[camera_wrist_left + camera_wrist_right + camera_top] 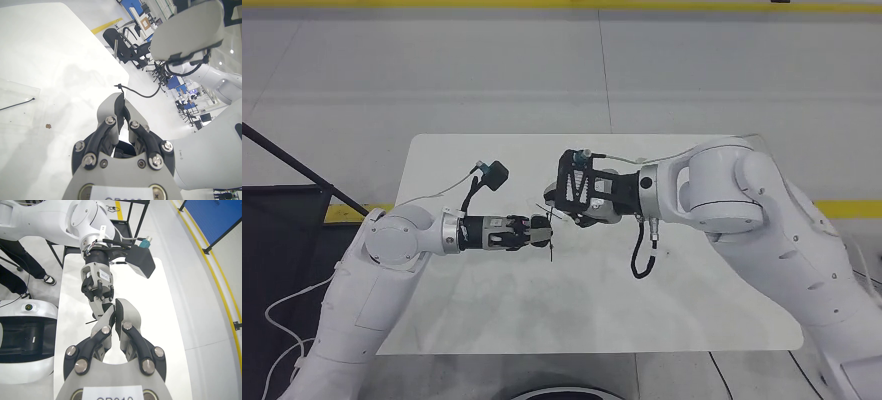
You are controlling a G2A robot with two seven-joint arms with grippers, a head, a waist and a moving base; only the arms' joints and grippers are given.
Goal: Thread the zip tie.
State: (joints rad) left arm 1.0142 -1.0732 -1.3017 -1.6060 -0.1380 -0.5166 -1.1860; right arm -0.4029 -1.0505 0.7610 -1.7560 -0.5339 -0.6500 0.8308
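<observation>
Our left gripper (122, 100) is clamped shut on the black zip tie (136, 92). The tie's head pokes just past the fingertips, and its strap curves away above the table (56, 47). Our right gripper (114, 313), close by, has its pads pressed together, though we cannot tell whether anything lies between them. Off to one side on the table, a clear tray (36, 90) holds a second zip tie (17, 104).

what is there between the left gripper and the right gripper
The thin black plastic zip tie: in the left wrist view its strap curves from the left gripper to the right gripper.
</observation>
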